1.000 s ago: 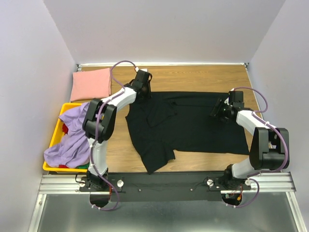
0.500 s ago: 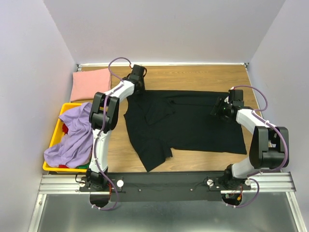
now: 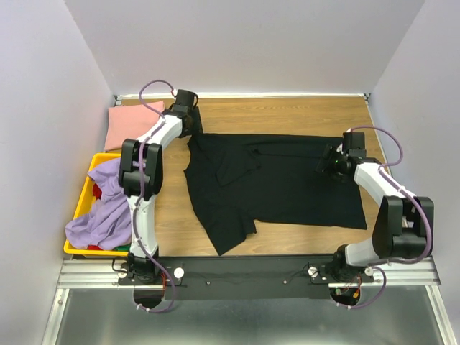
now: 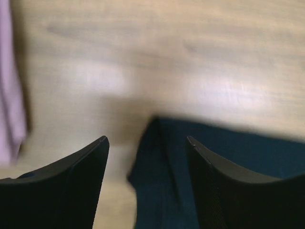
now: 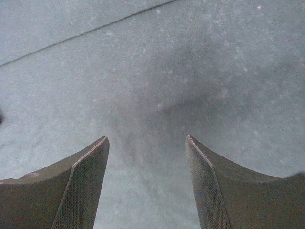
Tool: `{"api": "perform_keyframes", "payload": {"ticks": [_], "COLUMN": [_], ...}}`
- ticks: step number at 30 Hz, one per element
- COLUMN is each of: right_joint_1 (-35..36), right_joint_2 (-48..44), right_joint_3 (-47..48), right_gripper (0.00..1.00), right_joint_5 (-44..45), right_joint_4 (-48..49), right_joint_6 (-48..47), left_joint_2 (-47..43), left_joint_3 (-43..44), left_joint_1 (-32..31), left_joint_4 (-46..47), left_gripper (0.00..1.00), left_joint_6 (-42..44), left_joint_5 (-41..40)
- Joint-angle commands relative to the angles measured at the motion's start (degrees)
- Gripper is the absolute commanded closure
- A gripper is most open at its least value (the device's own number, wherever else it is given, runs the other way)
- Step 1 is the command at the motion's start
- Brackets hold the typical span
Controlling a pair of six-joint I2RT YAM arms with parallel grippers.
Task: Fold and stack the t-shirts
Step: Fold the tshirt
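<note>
The plain black t-shirt [image 3: 287, 180] lies spread across the middle of the wooden table [image 3: 287, 115], with its left side rumpled. The left gripper [image 4: 147, 140] hangs over the far-left corner with jaws apart, holding nothing. The right gripper [image 5: 147, 138] is also open, hovering over the right side. Risk: the left one only has a corner of the shirt under it, so a pinch there could slip or bunch the wrinkles into the fold. The folded dusty pink t-shirt [image 3: 129, 122] is just beside it and could snag. The lavender purple t-shirt [image 3: 108, 208] spills over the yellow plastic crate [image 3: 80, 205], well clear.
</note>
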Motion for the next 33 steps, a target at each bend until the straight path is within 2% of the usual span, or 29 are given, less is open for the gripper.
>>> {"api": "perform_keyframes", "payload": {"ticks": [1, 4, 5, 8, 9, 12, 15, 19, 21, 24, 33], "right_joint_1": [0.1, 0.2, 0.3, 0.3, 0.4, 0.7, 0.9, 0.9, 0.9, 0.9, 0.9], "right_joint_2": [-4.8, -7.5, -9.3, -13.1, -13.9, -16.5, -19.0, -21.3, -21.5, -22.1, -22.3], "right_joint_3": [3.2, 3.3, 3.0, 2.2, 1.7, 0.3, -1.2, -1.9, -1.9, -1.8, -2.3], "right_gripper": [0.27, 0.27, 0.27, 0.27, 0.26, 0.26, 0.26, 0.26, 0.26, 0.26, 0.26], "right_joint_5": [2.7, 1.9, 1.2, -0.6, -1.1, -3.3, -3.8, -3.5, -4.1, -5.3, -5.5], "right_joint_4": [-5.6, -8.0, -8.8, -9.9, -10.4, -11.2, -11.6, -12.0, -12.4, -12.5, -12.2], "right_joint_6": [0.0, 0.2, 0.2, 0.2, 0.3, 0.6, 0.7, 0.2, 0.2, 0.5, -0.2], "left_joint_2": [-15.8, -27.6, -33.6, -42.4, -47.6, -55.8, -59.9, -59.9, -56.6, -52.5, -47.8], "left_joint_3": [-12.3, -23.3, -30.8, -44.1, -47.0, -56.3, -62.5, -62.5, -61.3, -61.2, -61.4], "left_joint_1": [-4.9, -6.7, -8.1, -10.3, -11.5, -12.8, -14.0, -15.4, -15.4, -15.5, -16.0], "left_joint_4": [0.0, 0.9, 0.7, -0.5, -0.8, -1.9, -2.3, -2.9, -3.8, -3.4, -0.8], "left_gripper": [0.27, 0.3, 0.33, 0.35, 0.35, 0.36, 0.35, 0.35, 0.36, 0.37, 0.4], "left_joint_6": [0.2, -3.2, -4.3, -8.1, -9.0, -13.2, -15.7, -16.8, -16.2, -15.7, -16.5], "left_joint_5": [-2.9, -4.1, -4.4, -5.6, -5.1, -2.0, 0.5, -0.9, -2.2, -0.5, 0.3]}}
